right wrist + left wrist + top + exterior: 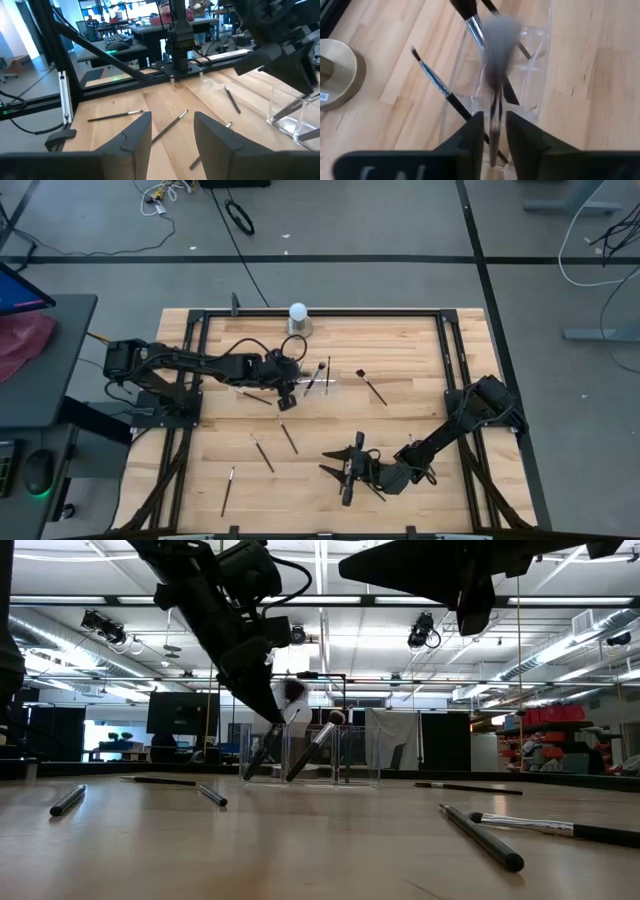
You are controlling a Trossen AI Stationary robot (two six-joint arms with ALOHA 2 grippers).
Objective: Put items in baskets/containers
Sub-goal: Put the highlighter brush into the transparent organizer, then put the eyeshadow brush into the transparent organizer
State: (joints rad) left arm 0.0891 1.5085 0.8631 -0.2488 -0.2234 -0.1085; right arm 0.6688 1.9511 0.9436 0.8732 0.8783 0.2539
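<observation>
So the left pincer [287, 388] sat right over the small clear plastic holder [322, 381], a bit left of centre in the overhead shot, with a fluffy grey-tipped makeup brush [496, 60] running between its fingers [470, 137]. The brush pointed handle-first down into the holder, long axis nearly in line with the pincer, and the jaws looked slightly parted around the handle, so I couldn't tell if it was gripped or just let go. Three other dark-handled brushes [312, 748] leaned inside the holder already.

The right pincer [347, 467] hovered in the lower middle of the overhead frame, fingers spread and empty. In its wrist view a thin dark brush [170, 126] lay on the wooden bench [420, 370] just ahead, slanting diagonally across the gap between its fingers. That arm was clearly the nearer one for the loose brushes [262, 452] at the lower centre
</observation>
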